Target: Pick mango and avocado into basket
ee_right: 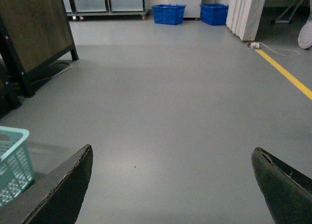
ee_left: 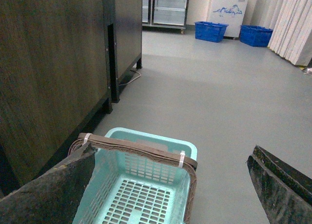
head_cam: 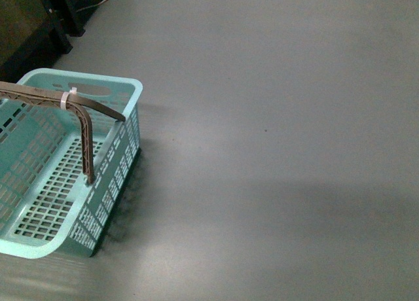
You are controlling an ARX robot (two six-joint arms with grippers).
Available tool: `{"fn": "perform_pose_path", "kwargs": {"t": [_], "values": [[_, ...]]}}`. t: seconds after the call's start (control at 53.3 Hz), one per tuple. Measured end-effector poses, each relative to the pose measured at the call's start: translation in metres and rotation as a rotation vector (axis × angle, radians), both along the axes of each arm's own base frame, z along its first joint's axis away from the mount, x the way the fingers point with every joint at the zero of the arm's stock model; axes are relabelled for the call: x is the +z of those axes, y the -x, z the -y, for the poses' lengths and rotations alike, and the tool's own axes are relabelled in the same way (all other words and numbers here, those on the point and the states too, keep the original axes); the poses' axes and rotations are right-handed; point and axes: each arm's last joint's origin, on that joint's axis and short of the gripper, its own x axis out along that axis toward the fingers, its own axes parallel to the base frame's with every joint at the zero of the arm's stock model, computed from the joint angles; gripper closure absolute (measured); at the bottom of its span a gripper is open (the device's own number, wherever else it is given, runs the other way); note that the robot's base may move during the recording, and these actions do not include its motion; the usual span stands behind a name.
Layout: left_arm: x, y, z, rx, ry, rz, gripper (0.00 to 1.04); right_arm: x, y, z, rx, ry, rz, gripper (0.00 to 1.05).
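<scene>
Basket (head_cam: 124, 158) in teal plastic sits on the grey floor (head_cam: 275, 150) on the robot's left side in the front view, its slotted walls and floor in plain sight. One brown trussed handle (head_cam: 86, 144) stands raised across it, with a white zip tie (head_cam: 65, 99) wrapped around the top bar. From the left wrist, the left gripper (ee_left: 173, 152) hangs above the near end of the basket (ee_left: 156, 138) with its jaws spread wide, dark worn fingers (ee_left: 53, 185) well apart and holding nothing. The handle (ee_left: 141, 148) runs right between them, and two zip ties show on it. Beside the basket stands a dark wooden cabinet (ee_left: 48, 63), with two blue crates (ee_left: 210, 30) far back by a pale curtain (ee_left: 292, 24). On the other side, the right gripper (ee_right: 171, 151) is wide open too, fingers (ee_right: 282, 185) parted over bare floor, gripping nothing. Only a corner of the basket (ee_right: 12, 160) peeks in next to one finger. A yellow line (ee_right: 287, 75) runs along the floor further out.
</scene>
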Motion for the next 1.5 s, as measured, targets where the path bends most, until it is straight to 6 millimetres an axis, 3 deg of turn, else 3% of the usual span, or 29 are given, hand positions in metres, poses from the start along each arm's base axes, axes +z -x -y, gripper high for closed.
{"fn": "perform_pose_path", "kwargs": {"t": [0.601,0.676,0.769,0.938,1.051,1.239,1.501], "values": [[0.000,0.000,0.000,-0.005,0.007,-0.008,0.09,0.000,0.000,0.000,0.000,0.000,0.000,0.09],[0.000,0.000,0.000,-0.043,0.176,-0.204,0.09,0.000,0.000,0.000,-0.002,0.000,0.000,0.09],[-0.005,-0.004,-0.006,0.036,0.572,-0.489,0.09,0.000,0.000,0.000,-0.003,0.000,0.000,0.09],[0.000,-0.014,-0.018,0.125,0.956,-0.511,0.09,0.000,0.000,0.000,-0.003,0.000,0.000,0.09],[-0.004,-0.034,-0.037,0.232,1.070,-0.475,0.09,0.000,0.000,0.000,-0.003,0.000,0.000,0.09],[-0.023,-0.091,-0.058,0.321,1.104,-0.458,0.09,0.000,0.000,0.000,-0.003,0.000,0.000,0.09],[-0.053,-0.163,-0.064,0.318,1.108,-0.510,0.09,0.000,0.000,0.000,-0.003,0.000,0.000,0.09]]}}
